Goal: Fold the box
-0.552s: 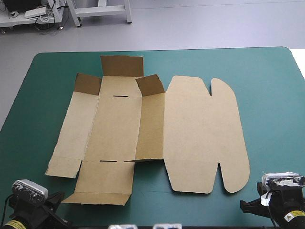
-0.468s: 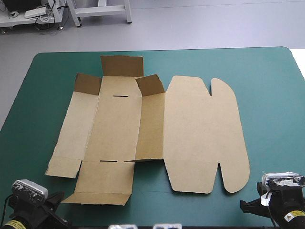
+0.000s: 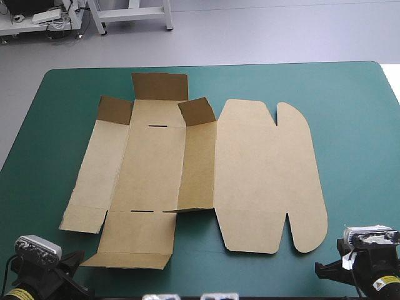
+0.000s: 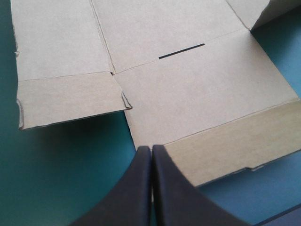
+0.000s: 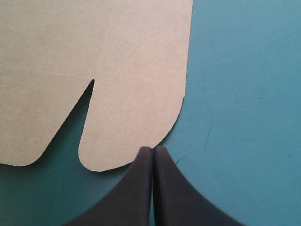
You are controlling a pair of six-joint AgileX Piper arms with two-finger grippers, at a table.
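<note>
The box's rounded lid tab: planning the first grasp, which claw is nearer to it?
Right. The right claw, shut, sits at the near edge of the tab. The left claw, shut, is at the near flap on the other side of the box, away from the tab.

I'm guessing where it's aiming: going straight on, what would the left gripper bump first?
Probably the box, its near flap just ahead of the left gripper, though the height between them is unclear.

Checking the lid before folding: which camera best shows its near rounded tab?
The right wrist view: the rounded tab lies large ahead of the shut right pincer, notch clear. The high view shows it small at the box's near right corner; the left wrist view misses it.
</note>
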